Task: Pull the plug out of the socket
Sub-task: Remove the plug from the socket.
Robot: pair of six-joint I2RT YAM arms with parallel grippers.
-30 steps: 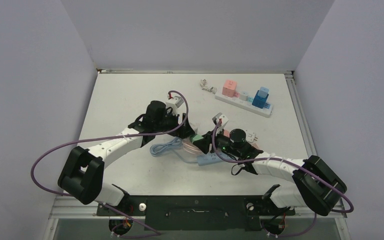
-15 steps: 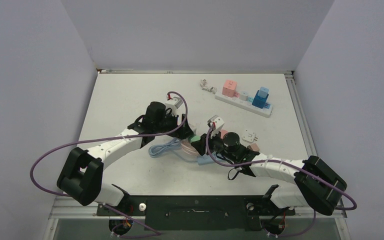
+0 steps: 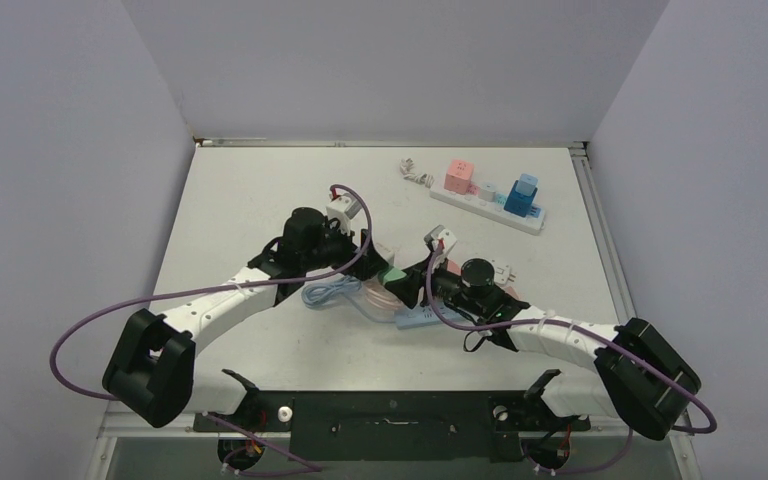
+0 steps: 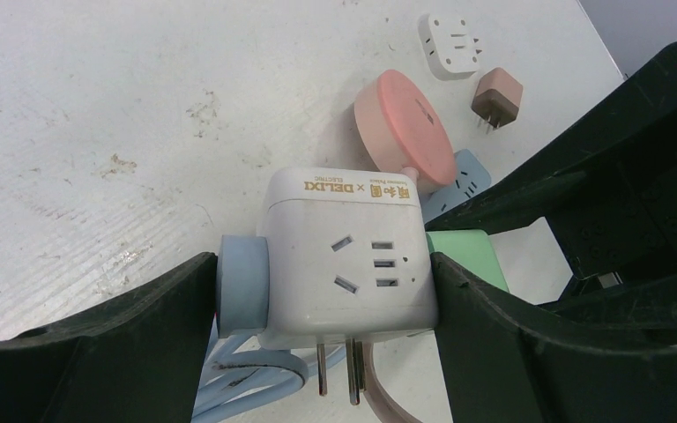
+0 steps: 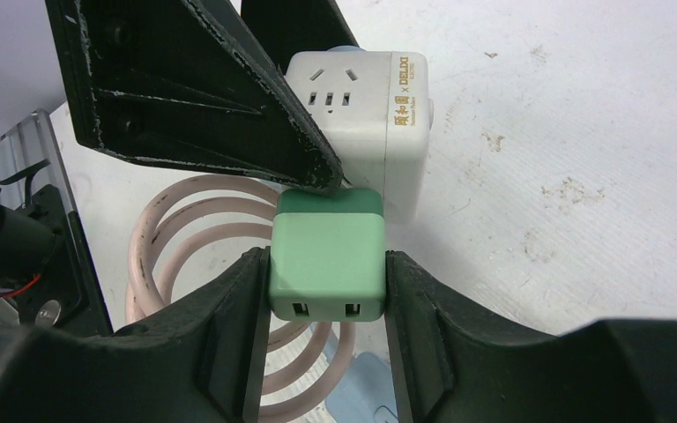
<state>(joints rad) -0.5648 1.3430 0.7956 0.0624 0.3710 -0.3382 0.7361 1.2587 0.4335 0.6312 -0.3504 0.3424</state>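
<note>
On the white table (image 3: 240, 190), the left gripper (image 4: 322, 273) stands wide and is clamped on a white cube-shaped multi-socket with gold lettering (image 4: 344, 238). One finger presses a round pale-blue plastic plug (image 4: 240, 295) on the cube's side, and the other lies flat against the opposite face. Three metal pins stick out of the cube on the near side. Just right of it, the square mint-green plastic plug (image 5: 326, 251) sits against the cube's face. Whether its pins are seated cannot be told. The right gripper (image 5: 326, 264) is closed narrowly on that green plug, one finger on each side. A coiled pink cable (image 5: 167, 229) lies beneath. Far to the right, a white power strip (image 3: 488, 208) carries a pink adapter (image 3: 459, 176) and a blue one (image 3: 522, 195).
</note>
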